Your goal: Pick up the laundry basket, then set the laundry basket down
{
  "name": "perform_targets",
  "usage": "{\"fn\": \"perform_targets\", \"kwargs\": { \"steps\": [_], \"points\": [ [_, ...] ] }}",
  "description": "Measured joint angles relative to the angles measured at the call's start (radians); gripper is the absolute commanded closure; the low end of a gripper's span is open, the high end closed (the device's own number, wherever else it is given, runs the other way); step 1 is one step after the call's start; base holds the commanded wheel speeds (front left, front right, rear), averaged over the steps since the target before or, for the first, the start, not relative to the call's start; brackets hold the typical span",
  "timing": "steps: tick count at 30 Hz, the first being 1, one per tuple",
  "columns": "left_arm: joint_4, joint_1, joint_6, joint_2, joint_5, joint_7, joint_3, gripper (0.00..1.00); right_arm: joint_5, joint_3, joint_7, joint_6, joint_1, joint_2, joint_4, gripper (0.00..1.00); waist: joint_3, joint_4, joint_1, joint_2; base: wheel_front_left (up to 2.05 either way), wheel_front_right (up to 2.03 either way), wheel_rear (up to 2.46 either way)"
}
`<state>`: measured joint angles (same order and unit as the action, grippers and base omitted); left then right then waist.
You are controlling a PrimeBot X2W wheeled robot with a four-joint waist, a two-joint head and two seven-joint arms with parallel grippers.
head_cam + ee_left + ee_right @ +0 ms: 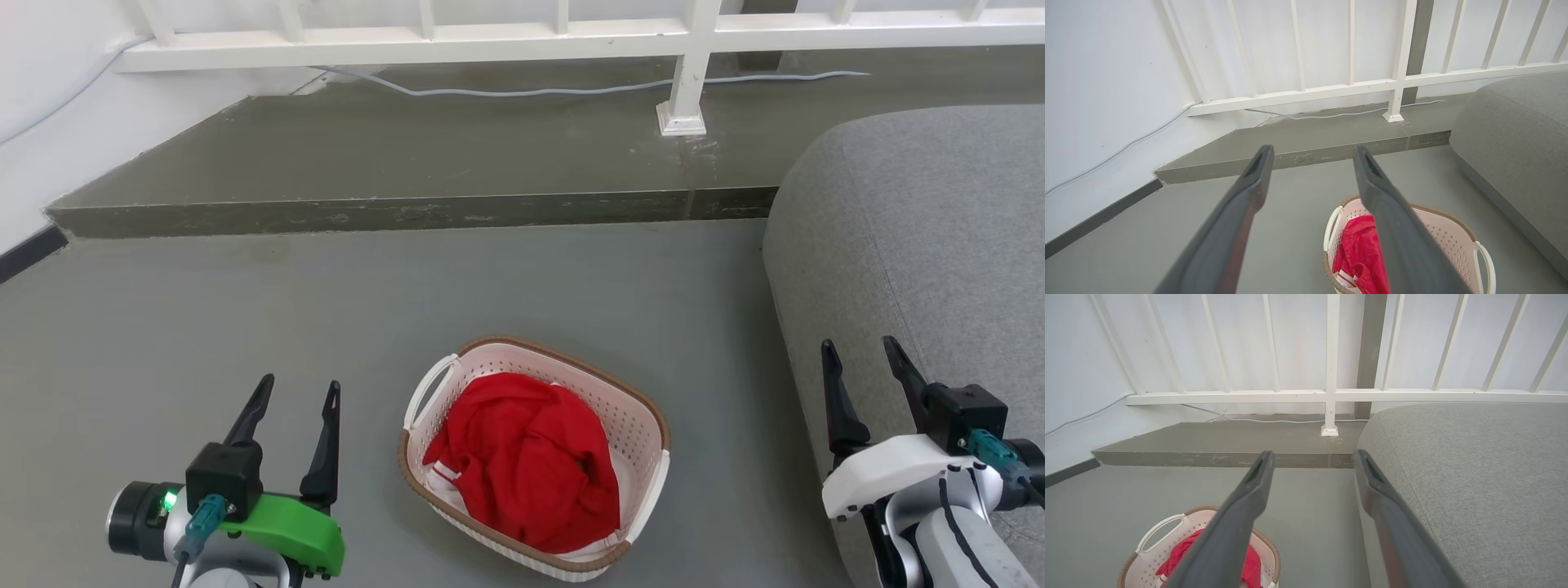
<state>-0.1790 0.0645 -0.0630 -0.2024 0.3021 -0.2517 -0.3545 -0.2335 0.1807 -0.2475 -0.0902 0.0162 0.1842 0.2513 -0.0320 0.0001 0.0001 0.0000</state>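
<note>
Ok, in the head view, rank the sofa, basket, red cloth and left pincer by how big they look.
Largest: sofa, though cropped by the frame.
Then basket.
Then red cloth inside it.
Smallest: left pincer, but it sits nearer the camera, so its true rank is unsure.

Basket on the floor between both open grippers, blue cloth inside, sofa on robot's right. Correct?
Not quite. The cloth in the laundry basket is red, not blue; the head view shows it. The rest holds: basket on the floor between the open left gripper and right gripper, grey sofa on the robot's right.
</note>
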Motion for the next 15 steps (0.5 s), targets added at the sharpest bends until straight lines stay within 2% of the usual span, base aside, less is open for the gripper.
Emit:
{"fn": "perform_targets", "kwargs": {
  "steps": [15],
  "points": [
    [-0.019, 0.0, 0.0, 0.0, 0.002, 0.0, -0.001, 0.0, -0.001, -0.001, 0.0, 0.002, 0.0, -0.001, 0.01, 0.0, -0.005, 0.001, 0.0, 0.0, 0.0, 0.0, 0.0]
  ]
}}
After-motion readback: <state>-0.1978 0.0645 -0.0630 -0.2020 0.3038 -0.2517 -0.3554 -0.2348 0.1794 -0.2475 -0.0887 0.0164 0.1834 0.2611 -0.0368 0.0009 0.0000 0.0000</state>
